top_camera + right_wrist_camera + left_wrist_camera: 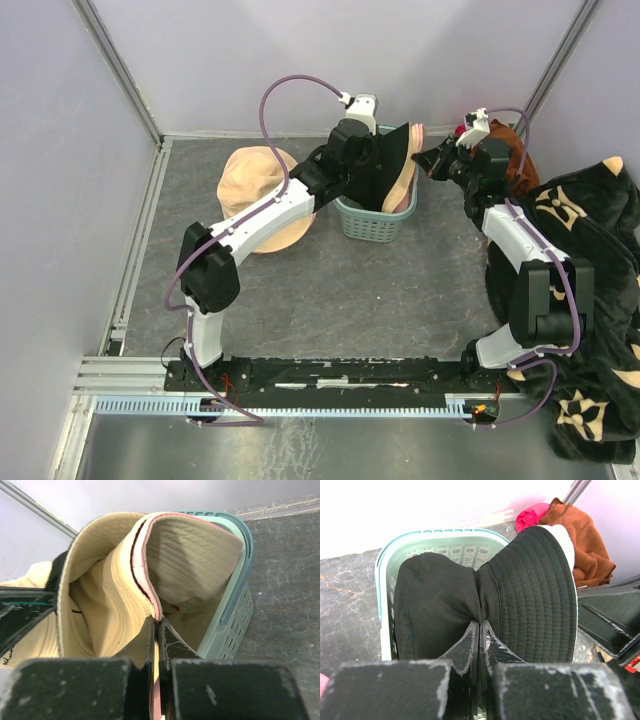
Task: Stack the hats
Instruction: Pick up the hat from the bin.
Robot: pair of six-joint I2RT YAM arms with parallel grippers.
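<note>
A teal basket [372, 222] stands at the back middle with hats standing on edge in it. My left gripper [383, 162] is shut on a black bucket hat [393, 160], pinching its fabric where crown meets brim [480, 622]; the hat [530, 595] fills the basket [384, 580]. My right gripper [426, 160] is shut on the brim of a beige hat with a pink edge [410, 178]; the pinch shows in the right wrist view [156, 621], on the hat [120, 580] at the basket's rim [240, 590]. Another beige-pink hat [255, 195] lies flat on the table, left of the basket.
A rust-brown cloth [510, 150] and something pink [532, 515] lie behind the right gripper at the back wall. A black blanket with beige pattern [590, 260] covers the right side. Metal rails [140, 240] run along the left edge.
</note>
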